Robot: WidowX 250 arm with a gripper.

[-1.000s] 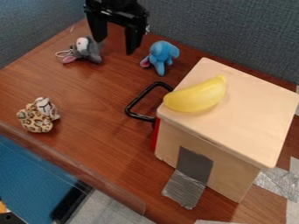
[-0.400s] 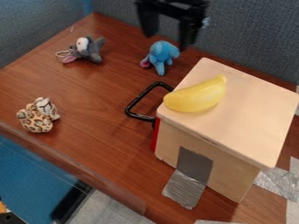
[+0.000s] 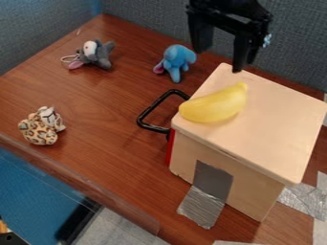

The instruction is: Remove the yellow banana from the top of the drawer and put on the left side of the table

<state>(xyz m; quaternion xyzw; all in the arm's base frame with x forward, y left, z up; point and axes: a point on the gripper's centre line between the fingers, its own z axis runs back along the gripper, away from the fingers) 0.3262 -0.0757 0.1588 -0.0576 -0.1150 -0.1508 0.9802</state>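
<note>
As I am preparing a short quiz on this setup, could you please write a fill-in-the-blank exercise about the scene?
The banana lies on ____ of the wooden drawer box. The handle of the drawer box is coloured ____. The plush toy nearest the drawer box is coloured ____. The hand holds nothing, and its fingers are ____, not shut.

Missing words: top; black; blue; open.

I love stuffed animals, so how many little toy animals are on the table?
3. A gray one is at the upper left, a blue one is near the back, and a spotted one is at the lower left.
</note>
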